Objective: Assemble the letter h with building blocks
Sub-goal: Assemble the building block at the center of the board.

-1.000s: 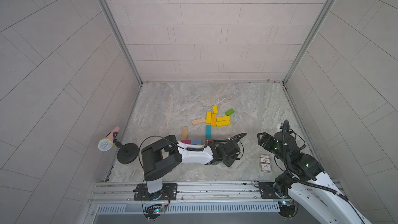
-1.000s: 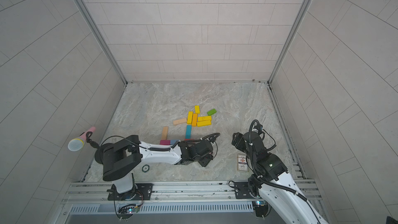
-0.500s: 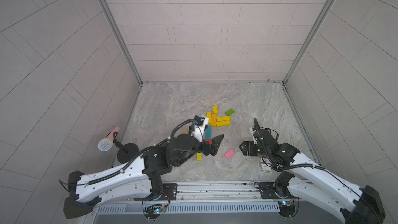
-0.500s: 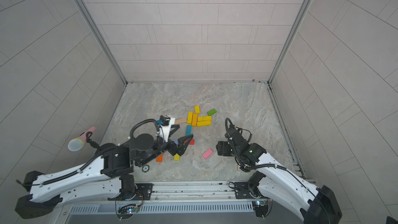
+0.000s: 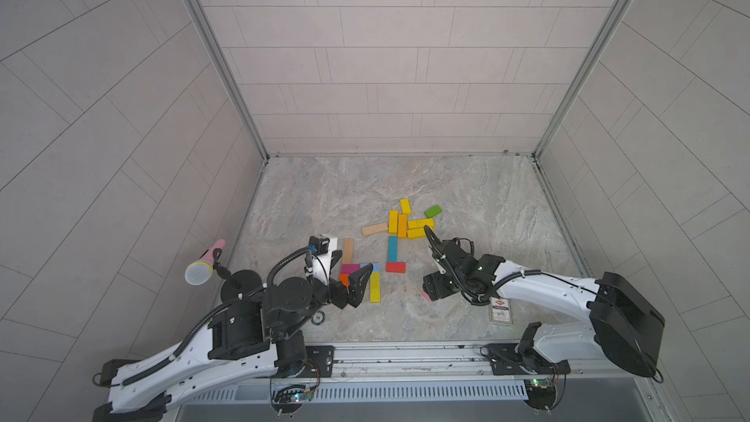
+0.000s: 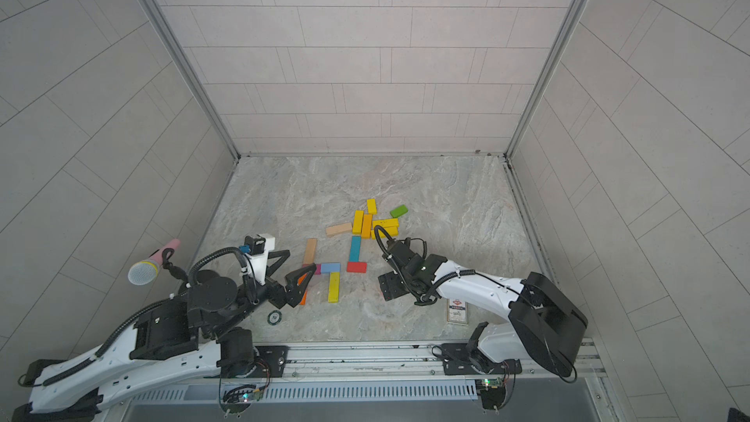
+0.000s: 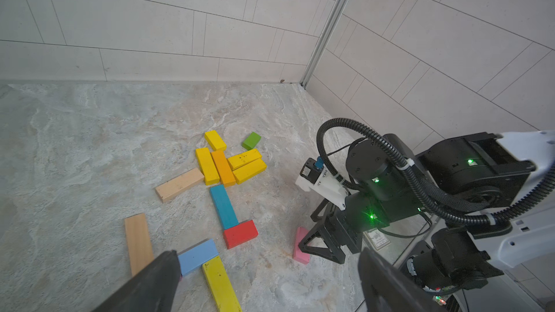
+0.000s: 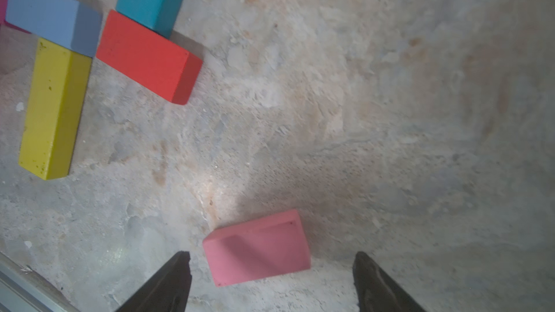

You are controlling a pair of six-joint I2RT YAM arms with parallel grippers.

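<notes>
At the front, beside the part-laid blocks (image 5: pixel 367 274), the right gripper (image 8: pixel 271 258) is hovering with jaws wide, the pink block (image 8: pixel 256 246) lying skewed between them. Closing like this is risking a corner pinch and a spin-out. The left gripper (image 7: pixel 267 255) is hanging wide and empty just over the blue block (image 7: pixel 198 255); dipping is risking a nudge.

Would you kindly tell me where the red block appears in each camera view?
In a top view: red block mid-floor, at the near end of the teal block.
In a top view: red block, same spot.
Left wrist: red block between the light blue block and the pink block.
Right wrist: red block beside the light blue block.
Shared landmark: the teal block abutting it.
</notes>
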